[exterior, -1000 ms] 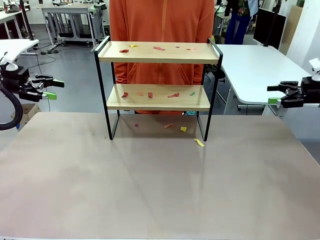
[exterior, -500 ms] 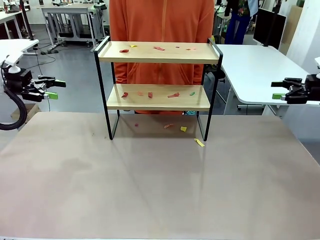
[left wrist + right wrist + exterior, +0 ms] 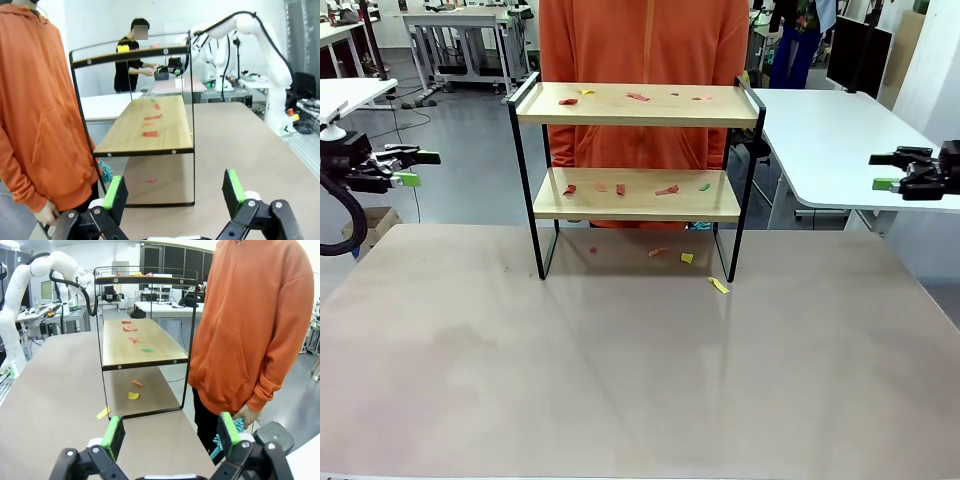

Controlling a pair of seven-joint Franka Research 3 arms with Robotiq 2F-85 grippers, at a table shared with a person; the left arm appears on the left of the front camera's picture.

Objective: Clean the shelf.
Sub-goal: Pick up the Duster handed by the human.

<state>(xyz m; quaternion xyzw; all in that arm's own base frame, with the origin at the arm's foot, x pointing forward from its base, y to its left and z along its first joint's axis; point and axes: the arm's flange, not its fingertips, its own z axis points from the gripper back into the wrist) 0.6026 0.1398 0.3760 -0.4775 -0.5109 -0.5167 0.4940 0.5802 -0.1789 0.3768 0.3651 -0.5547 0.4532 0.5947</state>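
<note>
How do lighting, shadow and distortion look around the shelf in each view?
Front view: even light, sharp; the shelf casts a soft shadow on the table beneath it. Left wrist view: the wide-angle lens bows the shelf's frame. Right wrist view: same bowing, focus sharp.

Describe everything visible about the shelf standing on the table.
The shelf is a small two-tier rack: two light wooden boards on a thin black metal frame with raised end rails. It stands upright at the far middle of the table, legs on the tabletop. Small coloured scraps lie scattered on both boards and beneath it.
</note>
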